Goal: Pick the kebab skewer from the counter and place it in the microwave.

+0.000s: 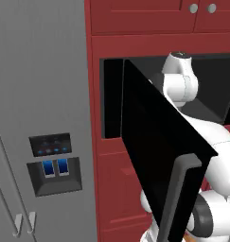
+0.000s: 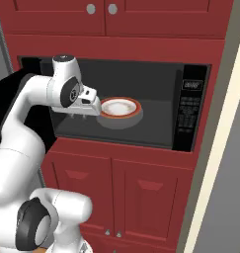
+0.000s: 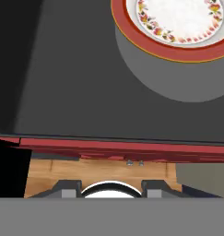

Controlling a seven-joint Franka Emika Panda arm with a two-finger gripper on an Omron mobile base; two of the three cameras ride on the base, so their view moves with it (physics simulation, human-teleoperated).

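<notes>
The microwave (image 2: 158, 129) stands open, its black cavity wide and its big flat door (image 1: 156, 142) swung out to the left with the grey bar handle (image 1: 179, 201) low down. My gripper (image 2: 78, 116) hangs at the left of the cavity mouth, pointing down, open and with nothing between its fingers (image 3: 69, 189). In the hand view the cavity floor (image 3: 76, 83) lies below the gripper (image 3: 111, 190). The kebab skewer is out of view, and so is the counter.
A red-rimmed white flowered plate (image 2: 117, 106) rests on a grey turntable (image 3: 178, 69) in the cavity's middle. The control panel (image 2: 190, 111) is at the microwave's right. Red cabinet doors (image 2: 134, 192) sit below, and the tall grey fridge (image 1: 40, 108) stands to the left.
</notes>
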